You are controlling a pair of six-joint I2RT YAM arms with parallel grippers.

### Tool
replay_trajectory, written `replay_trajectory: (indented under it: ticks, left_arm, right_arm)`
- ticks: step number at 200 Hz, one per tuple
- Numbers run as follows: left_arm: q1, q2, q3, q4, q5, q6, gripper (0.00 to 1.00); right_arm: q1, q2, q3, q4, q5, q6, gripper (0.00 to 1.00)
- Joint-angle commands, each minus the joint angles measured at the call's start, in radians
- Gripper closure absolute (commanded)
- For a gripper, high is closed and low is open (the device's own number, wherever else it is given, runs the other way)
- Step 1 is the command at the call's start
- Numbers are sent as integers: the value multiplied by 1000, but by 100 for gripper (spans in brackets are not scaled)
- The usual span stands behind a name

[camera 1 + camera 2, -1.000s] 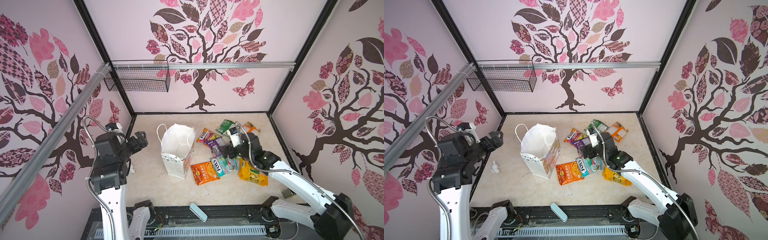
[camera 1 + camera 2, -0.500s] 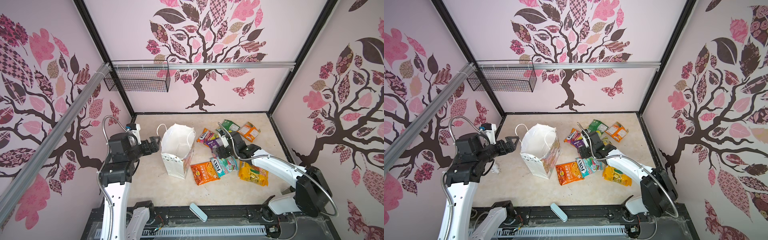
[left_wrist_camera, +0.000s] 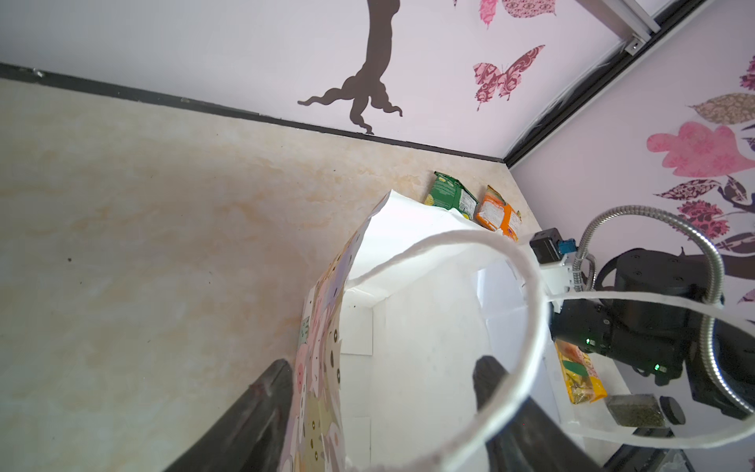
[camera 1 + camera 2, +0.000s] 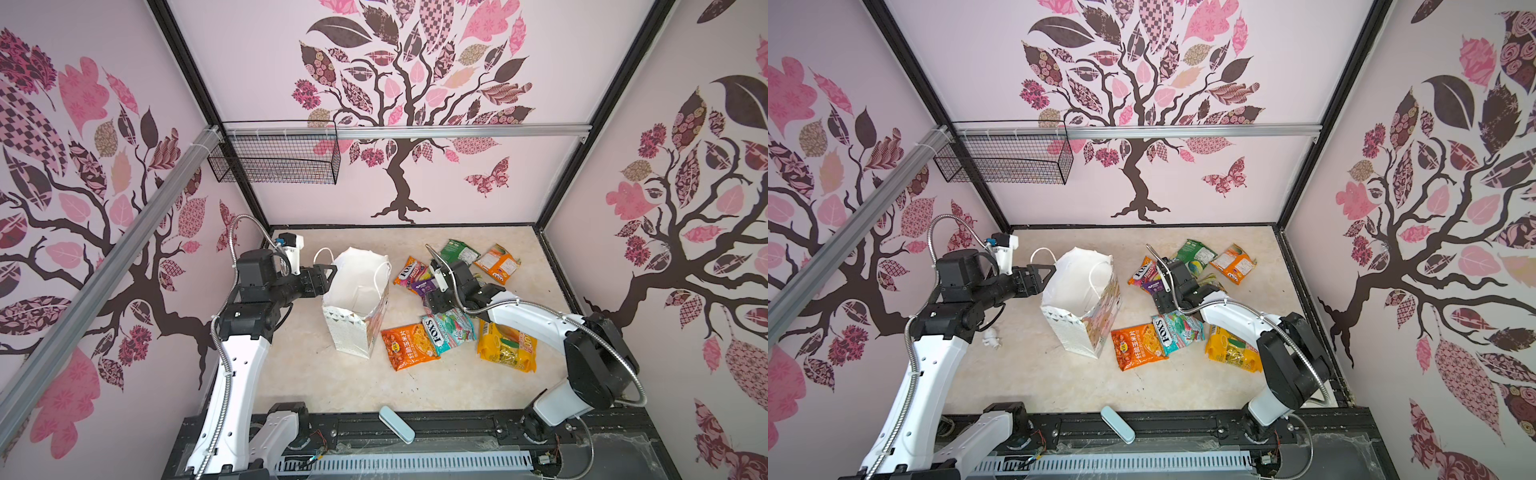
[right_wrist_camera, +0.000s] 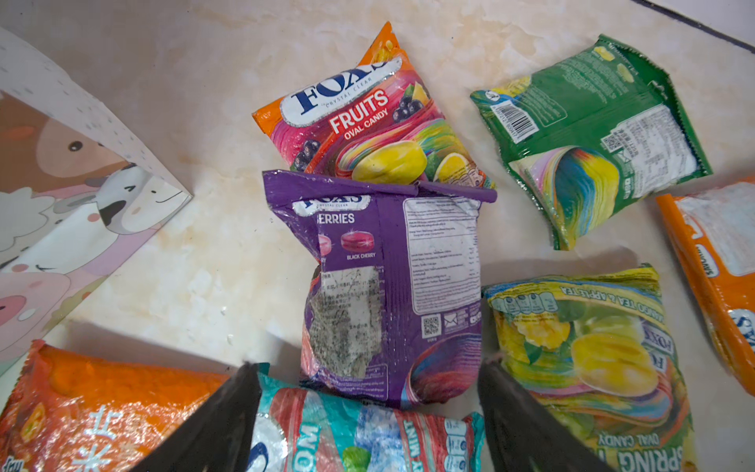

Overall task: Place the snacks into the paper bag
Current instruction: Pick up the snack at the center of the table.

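Your left gripper (image 3: 384,363) is half-narrowed with its jaws astride one side wall of the paper bag (image 4: 349,332), one finger (image 3: 265,400) outside against the printed face and the other inside, a gap still showing on the inner side, so it has not clamped yet. A second ago this arm was drawn back by the side wall, well apart from the bag, with the jaws wide; it has since reached across to the rim and begun to close. I read that as you bracing the mouth open for loading. Mind the white cord handle (image 3: 527,310), which loops across the inner finger in the left wrist view.

Your right gripper (image 5: 367,365) is open and empty. It has stayed over the cluster and now hangs low, pointing down, its fingers just above the teal packet (image 5: 359,433) with the purple packet (image 5: 388,278) straight ahead.

None of the snacks is in yet: the packets I can see all lie on the table beside the bag, and what shows of its interior is bare white. The bag stands upright, leaning slightly, between the two arms
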Motion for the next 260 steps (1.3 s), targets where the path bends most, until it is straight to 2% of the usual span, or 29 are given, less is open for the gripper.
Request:
replay_trajectory:
  ticks: [1,61,86,138,165,197,233,260]
  left_arm:
    - [-1,13,-40,61,17,34,33]
    - [-1,-17,-86,93,4,4,35]
    - [0,-22,-75,73,-30,-1,35]
    - [-1,-36,-73,84,-22,-19,37]
    - [-1,-45,-70,59,-74,-8,38]
    - [-1,-61,-65,29,-206,-14,45]
    - [-1,-56,-65,36,-159,-24,46]
    - [0,-61,-67,37,-147,-30,48]
  right_arm:
    - [-1,42,34,52,8,-7,15]
    - [-5,130,65,89,47,-44,16]
    - [-7,136,62,114,47,-43,16]
    - [-25,155,58,140,36,-43,20]
    - [-43,169,72,140,25,-45,21]
    - [-44,170,103,101,36,-61,22]
    - [-45,154,92,99,44,-65,22]
    - [-46,169,98,100,1,-74,22]
